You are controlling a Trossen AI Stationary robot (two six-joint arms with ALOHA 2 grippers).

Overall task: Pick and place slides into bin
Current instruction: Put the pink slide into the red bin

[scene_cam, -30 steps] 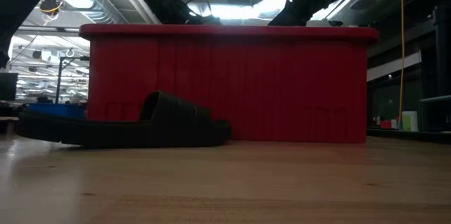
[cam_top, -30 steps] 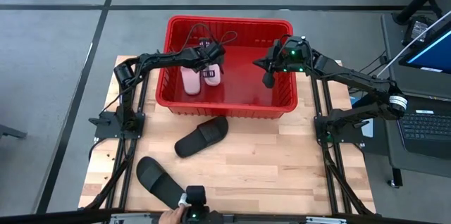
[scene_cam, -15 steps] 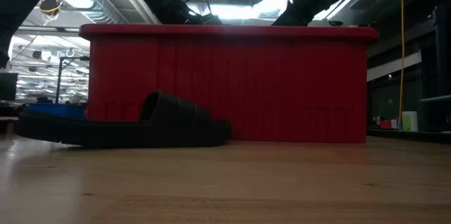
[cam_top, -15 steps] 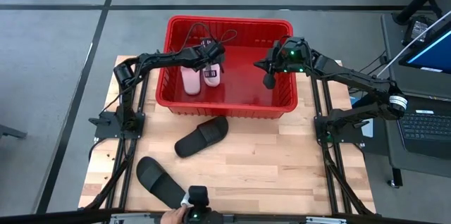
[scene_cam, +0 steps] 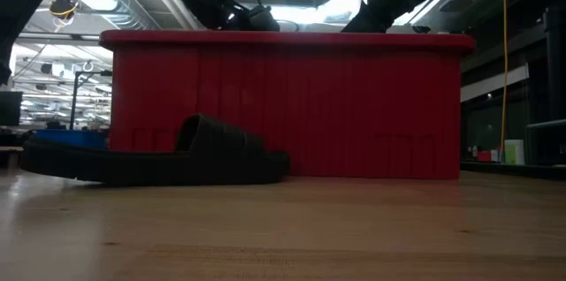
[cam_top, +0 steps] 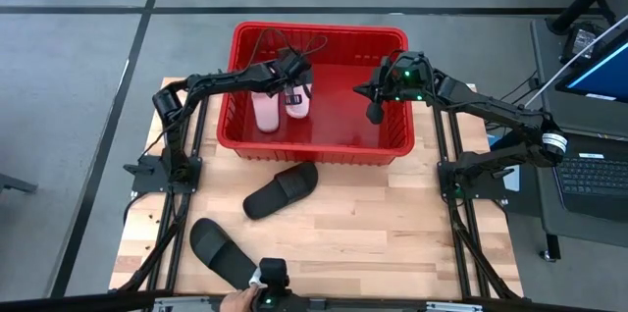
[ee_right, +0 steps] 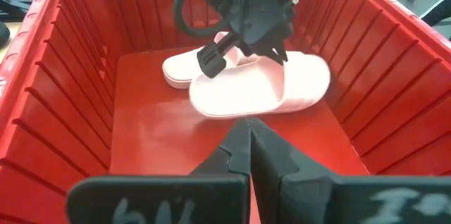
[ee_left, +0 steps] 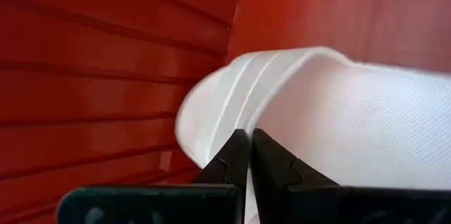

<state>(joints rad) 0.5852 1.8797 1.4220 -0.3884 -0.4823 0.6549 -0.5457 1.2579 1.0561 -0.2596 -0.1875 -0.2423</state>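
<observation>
Our left gripper hangs inside the bin, over the two pale pink slides, and in its wrist view the fingers are closed on the thin edge of a pink slide, pinching it between their tips. Seen from the right wrist camera, the left gripper sits directly above the two pink slides, close to them.

Our right gripper also hovers inside the bin, toward its right side, and its fingers are pressed together and empty, well apart from the pink pair.

As for progress, we judge the task about half done: both pink slides rest side by side on the bin floor near its left end. Two black slides remain on the tabletop. One black slide lies just in front of the bin's near wall; in the low view this slide shows flat on the wood before the red wall. The other black slide lies farther toward the near left corner. Both are well apart from either gripper, so each arm must leave the bin to fetch one.
</observation>
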